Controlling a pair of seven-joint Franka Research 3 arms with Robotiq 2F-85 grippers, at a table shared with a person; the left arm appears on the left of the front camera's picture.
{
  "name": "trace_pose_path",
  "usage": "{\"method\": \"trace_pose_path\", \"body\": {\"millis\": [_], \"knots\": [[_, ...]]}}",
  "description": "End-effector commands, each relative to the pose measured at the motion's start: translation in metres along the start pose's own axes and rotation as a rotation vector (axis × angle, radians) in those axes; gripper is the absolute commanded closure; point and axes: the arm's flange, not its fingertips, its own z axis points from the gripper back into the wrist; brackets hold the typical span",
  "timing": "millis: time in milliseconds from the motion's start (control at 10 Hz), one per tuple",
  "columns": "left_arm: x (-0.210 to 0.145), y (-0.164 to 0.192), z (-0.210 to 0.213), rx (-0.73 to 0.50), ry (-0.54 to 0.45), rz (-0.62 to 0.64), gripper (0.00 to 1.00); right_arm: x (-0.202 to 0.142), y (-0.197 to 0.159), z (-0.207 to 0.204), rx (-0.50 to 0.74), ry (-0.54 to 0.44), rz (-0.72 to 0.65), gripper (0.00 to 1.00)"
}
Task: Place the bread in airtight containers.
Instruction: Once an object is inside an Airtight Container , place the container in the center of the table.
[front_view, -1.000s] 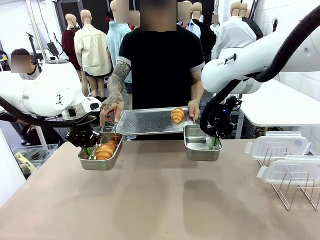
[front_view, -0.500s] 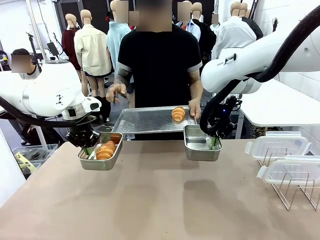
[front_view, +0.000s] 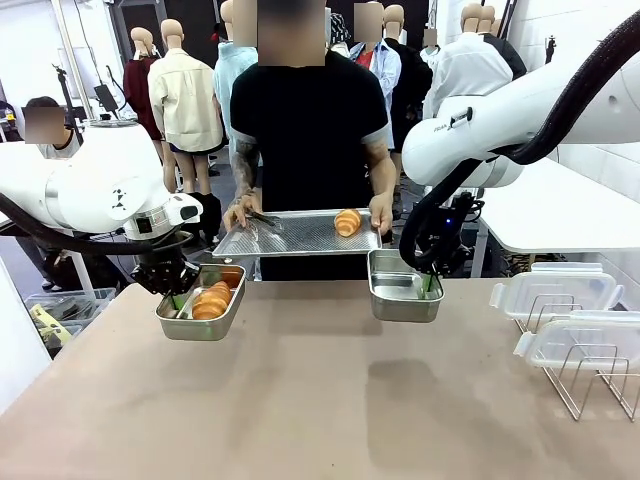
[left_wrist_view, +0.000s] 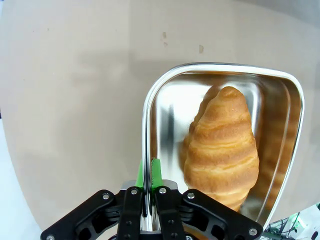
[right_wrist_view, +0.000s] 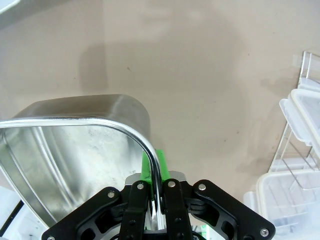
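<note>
The left gripper is clamping its green pads on the rim of one steel tin, one finger inside the wall and one outside. One croissant roll is lying inside this tin, beside the gripped wall. The right gripper is clenching the rim of the second tin in the same manner; the visible interior of that tin is bare metal. In the front view, both tins are held in the air near the far edge of the table, well apart. Behind them, a person is holding a perforated tray with a hand at each end. The second roll and a pair of tongs are lying on the tray. Clear lids are resting on a wire rack at the table's right side.
</note>
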Motion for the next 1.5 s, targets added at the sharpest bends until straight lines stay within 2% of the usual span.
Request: {"method": "trace_pose_path", "body": {"millis": [0,1400], "knots": [[0.0007,0.0012,0.0022,0.006,-0.020,-0.013,1.00,0.0015,0.0005,0.0011,-0.003,-0.018,0.005,1.00],[0.0007,0.0012,0.0022,0.006,-0.020,-0.013,1.00,0.0015,0.0005,0.0011,-0.003,-0.018,0.005,1.00]]}}
